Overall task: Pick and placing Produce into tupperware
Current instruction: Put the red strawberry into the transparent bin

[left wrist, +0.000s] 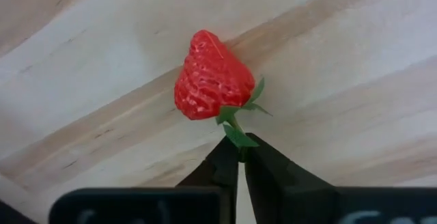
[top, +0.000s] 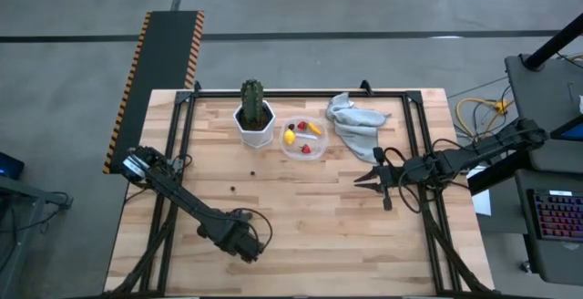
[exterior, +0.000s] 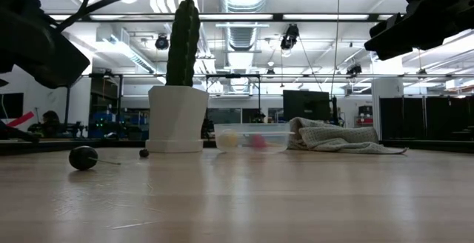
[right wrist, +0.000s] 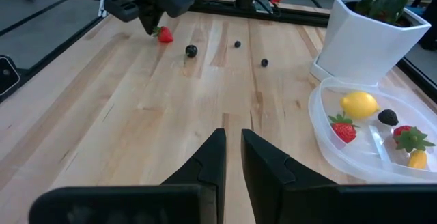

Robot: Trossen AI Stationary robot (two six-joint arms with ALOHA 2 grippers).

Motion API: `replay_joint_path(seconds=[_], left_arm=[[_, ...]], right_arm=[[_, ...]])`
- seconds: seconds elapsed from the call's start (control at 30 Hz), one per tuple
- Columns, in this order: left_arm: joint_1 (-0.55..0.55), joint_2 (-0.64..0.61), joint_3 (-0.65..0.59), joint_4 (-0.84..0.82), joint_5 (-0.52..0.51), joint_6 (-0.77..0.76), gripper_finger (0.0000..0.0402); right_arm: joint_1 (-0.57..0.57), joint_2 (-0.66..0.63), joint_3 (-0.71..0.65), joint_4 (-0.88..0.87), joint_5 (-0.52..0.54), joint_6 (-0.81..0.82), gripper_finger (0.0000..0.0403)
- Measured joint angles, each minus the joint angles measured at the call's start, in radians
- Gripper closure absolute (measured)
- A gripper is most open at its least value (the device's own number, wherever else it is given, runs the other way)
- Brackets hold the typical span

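Note:
A red toy strawberry (left wrist: 210,80) lies on the wooden table near its front left, and my left gripper (left wrist: 240,149) is shut on its green top. The right wrist view shows that gripper (right wrist: 151,24) over the strawberry (right wrist: 164,35); in the high view the gripper (top: 248,246) hides it. The clear tupperware (top: 303,140) sits at the middle far side, beside the cactus pot. It holds a yellow lemon (right wrist: 359,104), red berries (right wrist: 343,128), a dark berry (right wrist: 388,117) and an orange piece (right wrist: 416,159). My right gripper (top: 369,179) hovers right of centre, shut and empty. My left gripper pinches the strawberry's green leaf and stem (left wrist: 239,136) between its two fingertips. The fingers come steeply from above, pointing down. The red body sticks out beyond the fingertips and rests on the table.
Loose dark berries lie on the table left of centre (right wrist: 191,50) (right wrist: 237,44) (right wrist: 263,63). A green cactus in a white pot (top: 254,121) stands left of the tupperware. A crumpled grey cloth (top: 355,122) lies at its right. Bare wood fills the middle and front.

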Motion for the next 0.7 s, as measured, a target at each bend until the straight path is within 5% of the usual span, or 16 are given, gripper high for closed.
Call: replay_joint_path(seconds=[0.7], left_arm=[[0.002, -0.06, 0.008, -0.118, -0.001, 0.058, 0.0401]], right_arm=[[0.0, 0.0, 0.0, 0.001, 0.0, 0.0, 0.0364]])
